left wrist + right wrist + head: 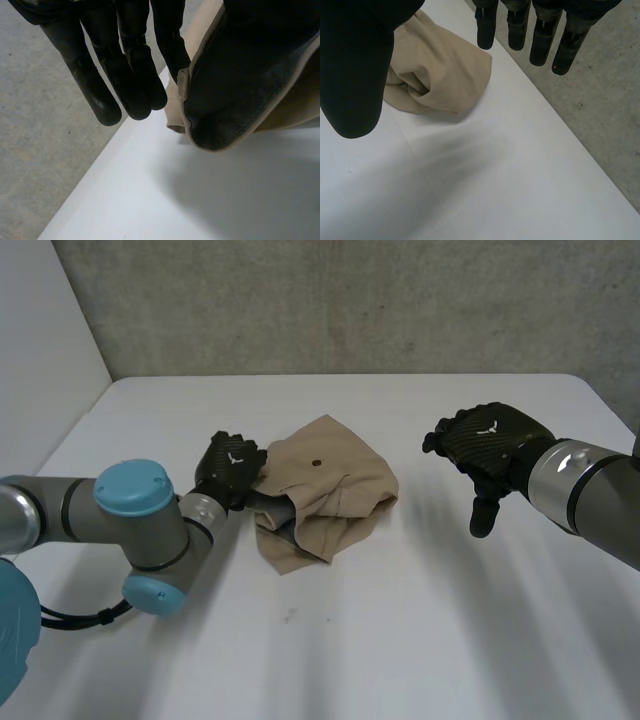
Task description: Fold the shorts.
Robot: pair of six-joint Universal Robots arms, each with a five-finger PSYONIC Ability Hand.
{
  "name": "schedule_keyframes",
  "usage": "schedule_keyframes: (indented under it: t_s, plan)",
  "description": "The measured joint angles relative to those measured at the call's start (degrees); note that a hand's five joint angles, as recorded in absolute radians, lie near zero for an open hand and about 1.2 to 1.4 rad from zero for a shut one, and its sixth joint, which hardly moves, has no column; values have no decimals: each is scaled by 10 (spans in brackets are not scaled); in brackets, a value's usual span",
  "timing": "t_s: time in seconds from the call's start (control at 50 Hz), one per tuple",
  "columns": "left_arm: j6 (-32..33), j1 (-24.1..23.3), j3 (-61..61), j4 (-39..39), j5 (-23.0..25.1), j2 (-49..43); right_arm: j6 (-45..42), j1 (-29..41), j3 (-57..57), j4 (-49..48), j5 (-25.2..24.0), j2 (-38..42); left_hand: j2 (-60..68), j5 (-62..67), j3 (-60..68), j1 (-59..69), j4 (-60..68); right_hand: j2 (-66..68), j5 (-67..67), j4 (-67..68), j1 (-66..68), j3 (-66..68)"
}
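Note:
The tan shorts [330, 485] lie crumpled in a heap at the middle of the white table [400, 640]. My left hand [228, 468] is at their left edge, where the waistband [240, 85] is lifted off the table and its dark inner lining shows. In the left wrist view the straight fingers [125, 75] hang beside that raised edge, the nearest one touching it, and the cloth covers the thumb side. My right hand [490, 445] hovers above the table to the right of the shorts, apart from them, with fingers [540, 35] straight and spread. The shorts [440, 70] lie beyond its thumb.
The table's far edge [100, 165] runs close behind the shorts. A grey wall stands behind the table. Bare tabletop stretches in front of the shorts and on both sides.

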Motion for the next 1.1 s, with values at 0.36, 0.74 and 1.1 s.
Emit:
schedule_keyframes:
  t_s: [0.36, 0.74, 1.1]
  plan:
    - [1, 68, 23, 93, -170, 188, 6, 9, -7, -1, 1, 4, 1, 0, 1, 0, 3, 0, 0, 0, 0, 0]
    - [-40, -177, 57, 106, 69, 128, 46, 13, -30, -79, 142, -12, -145, -144, -143, -166, -143, 0, 0, 0, 0, 0]
    - [-72, -163, 7, 65, -34, 202, 36, -14, -21, -68, 96, -28, -566, -534, -560, -532, -570, 0, 0, 0, 0, 0]
